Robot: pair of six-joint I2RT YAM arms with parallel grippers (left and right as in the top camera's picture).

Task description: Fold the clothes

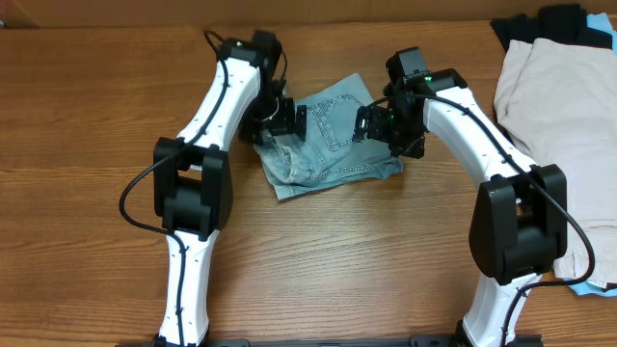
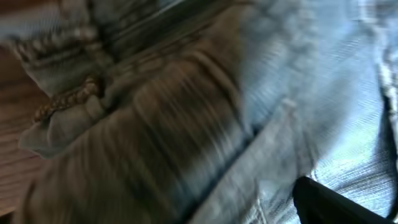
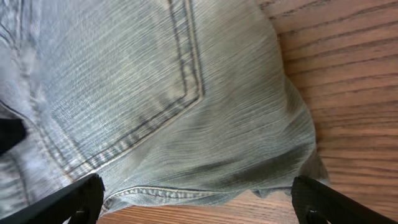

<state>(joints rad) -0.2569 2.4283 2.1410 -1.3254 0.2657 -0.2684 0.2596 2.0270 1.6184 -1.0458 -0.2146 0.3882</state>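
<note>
1. I see the denim shorts (image 1: pixel 333 145) already folded compact, near the middle of the table's (image 1: pixel 96 116) far edge.
2. My right gripper (image 1: pixel 371 123) is spread wide over them. The left gripper (image 1: pixel 286 118) view is blurred, but that gripper is open too.
3. I judge only a final tidy is left.

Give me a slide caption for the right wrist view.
Right claw spread open over the light-blue denim shorts, stitched back pocket at upper left, wooden table at right.
</note>
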